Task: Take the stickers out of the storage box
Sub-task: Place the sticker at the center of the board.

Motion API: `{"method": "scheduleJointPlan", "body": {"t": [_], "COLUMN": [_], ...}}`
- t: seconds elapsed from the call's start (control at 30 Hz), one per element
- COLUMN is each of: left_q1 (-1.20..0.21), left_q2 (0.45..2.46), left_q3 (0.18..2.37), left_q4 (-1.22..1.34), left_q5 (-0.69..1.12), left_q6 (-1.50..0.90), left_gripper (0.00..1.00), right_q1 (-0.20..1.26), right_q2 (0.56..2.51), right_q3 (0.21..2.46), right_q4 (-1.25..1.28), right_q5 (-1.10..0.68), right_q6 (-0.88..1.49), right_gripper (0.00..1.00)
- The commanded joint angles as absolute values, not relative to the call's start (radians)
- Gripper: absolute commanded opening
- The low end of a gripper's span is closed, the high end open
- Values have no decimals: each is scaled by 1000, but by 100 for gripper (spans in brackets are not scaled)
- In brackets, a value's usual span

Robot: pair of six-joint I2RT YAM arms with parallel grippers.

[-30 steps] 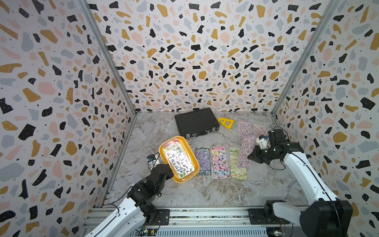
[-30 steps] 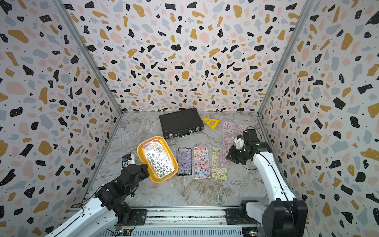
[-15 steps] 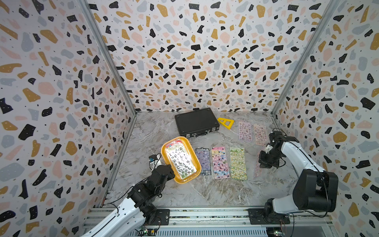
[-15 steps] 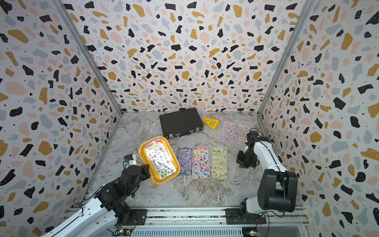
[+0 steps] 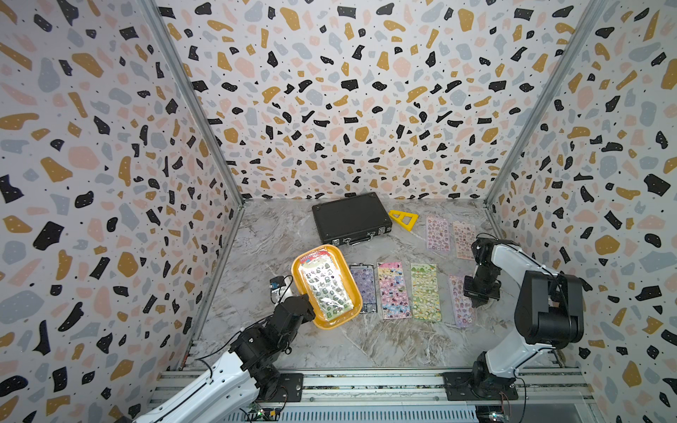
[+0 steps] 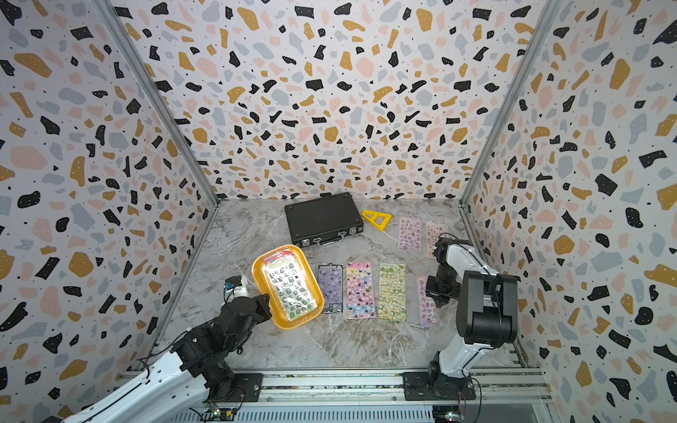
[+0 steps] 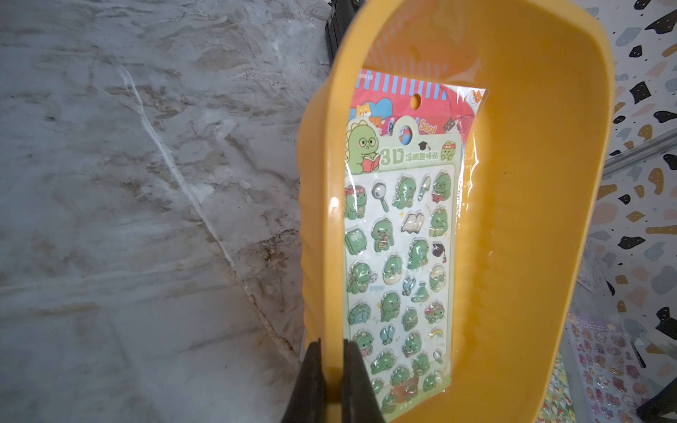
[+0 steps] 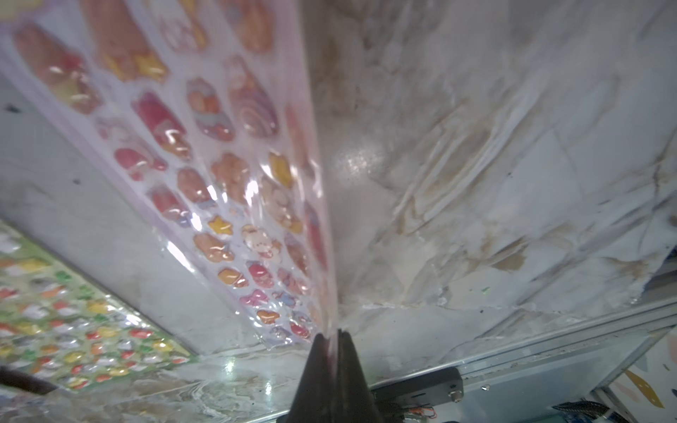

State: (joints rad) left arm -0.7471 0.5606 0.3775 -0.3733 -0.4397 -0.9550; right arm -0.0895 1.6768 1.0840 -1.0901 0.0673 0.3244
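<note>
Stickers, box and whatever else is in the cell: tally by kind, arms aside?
Sticker sheets out of the storage box: 6
Sticker sheets visible in the storage box: 2 (green sheet on top, red sheet beneath)
Storage box: 1
Black briefcase: 1
Yellow triangle ruler: 1
Total: 11

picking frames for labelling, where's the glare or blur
Right wrist view: soft, white glints on the glossy pink sticker sheet pinched by the right gripper; left wrist view: sharp, wrapper glare on the green dinosaur sticker sheet in the yellow-orange plastic tray; both top views: evenly lit, that wrapper glaring.
</note>
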Motion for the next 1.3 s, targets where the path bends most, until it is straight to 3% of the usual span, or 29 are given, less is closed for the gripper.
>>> {"method": "scheduleJointPlan", "body": {"t": [0.0,0.5,0.97,1.1,1.27], "left_q1": [-757,-781,-785,-785,-786], "left_q2": [554,548,536,504,486], "left_q3": [419,422,412,405,407], "left_q4": [-322,-343,-352,-356,-355], "left_q5": [-481,-507,-530,-532,-518], "left_q6": [-960,-989,-997,-999,-999], "left_gripper": [0,0,0,0,0], "right_q1": [-89,-48,-32,0,-19], "right_q2": [1694,1785,1727,1566,1284], "right_q3": [1108,1154,1172,1136,974], "right_q4": [-1093,-1044,-1030,-976,-708], "right_q5": [151,212,270,276,46], "right_q6": [331,337,357,369,401], "right_gripper": [11,26,42,62,84]}}
